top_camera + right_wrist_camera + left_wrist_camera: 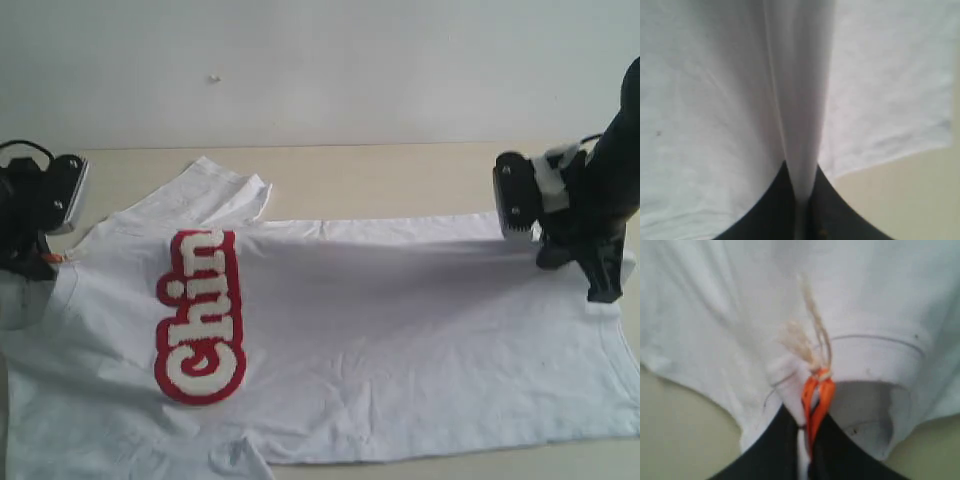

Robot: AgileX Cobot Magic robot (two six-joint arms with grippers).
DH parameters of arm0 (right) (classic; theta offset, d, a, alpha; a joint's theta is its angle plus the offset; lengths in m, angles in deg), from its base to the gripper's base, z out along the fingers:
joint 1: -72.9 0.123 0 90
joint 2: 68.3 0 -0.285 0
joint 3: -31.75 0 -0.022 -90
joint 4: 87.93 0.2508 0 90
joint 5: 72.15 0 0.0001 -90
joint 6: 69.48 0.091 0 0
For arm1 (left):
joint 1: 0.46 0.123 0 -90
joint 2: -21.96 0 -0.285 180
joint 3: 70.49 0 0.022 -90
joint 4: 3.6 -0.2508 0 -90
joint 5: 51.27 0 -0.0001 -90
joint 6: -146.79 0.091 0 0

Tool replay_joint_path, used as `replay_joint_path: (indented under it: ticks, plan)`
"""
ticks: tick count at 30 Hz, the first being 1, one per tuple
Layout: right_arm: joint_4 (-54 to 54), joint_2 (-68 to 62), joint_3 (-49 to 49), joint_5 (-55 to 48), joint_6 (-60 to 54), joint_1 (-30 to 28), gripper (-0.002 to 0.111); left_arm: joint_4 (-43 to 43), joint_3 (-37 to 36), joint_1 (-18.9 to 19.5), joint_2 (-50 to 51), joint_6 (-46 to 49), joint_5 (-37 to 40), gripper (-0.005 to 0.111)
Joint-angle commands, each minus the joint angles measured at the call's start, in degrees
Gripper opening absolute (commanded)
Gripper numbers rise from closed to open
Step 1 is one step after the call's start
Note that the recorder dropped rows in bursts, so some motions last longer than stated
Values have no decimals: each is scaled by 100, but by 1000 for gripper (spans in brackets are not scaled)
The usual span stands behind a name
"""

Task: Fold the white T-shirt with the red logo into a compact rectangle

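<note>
The white T-shirt (400, 330) lies lengthwise across the table, collar to the left and hem to the right. Its red logo (198, 315) runs down the chest, only the letters "Chin" showing before a fold. My left gripper (45, 262) is shut on the collar beside the orange tag (816, 400); the ribbed collar (880, 357) curves away from the black fingers (775, 450). At the hem end, my right gripper (585, 275) is shut on a pinched ridge of the white T-shirt (800, 125), which rises between its dark fingers (770, 210).
The beige table (400, 180) reaches back to a pale wall. One sleeve (225, 190) lies spread at the far side; the other bunches at the near edge (235, 455). The hem corner (920, 135) rests on bare table (910, 200).
</note>
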State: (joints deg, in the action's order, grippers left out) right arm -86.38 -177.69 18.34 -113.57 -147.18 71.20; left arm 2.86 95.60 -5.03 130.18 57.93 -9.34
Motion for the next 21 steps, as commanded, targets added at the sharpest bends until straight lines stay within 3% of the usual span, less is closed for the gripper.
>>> replay_joint_path:
  ticks: [1, 4, 11, 21]
  plan:
    - [-193, 667, 296, -313, 32, -35, 0, -319, -4, -1, -774, -64, 84, 0]
    - [-368, 1000, 483, -586, 43, -35, 0, -569, 34, -1, -1321, -184, 164, 0]
    - [-394, 1690, 864, -1343, 103, -35, 0, -702, 486, 129, -2270, -353, 1355, 0]
    - [-117, 2775, 930, -1815, 103, -35, 0, -104, 535, 129, -3426, -538, 1993, 0]
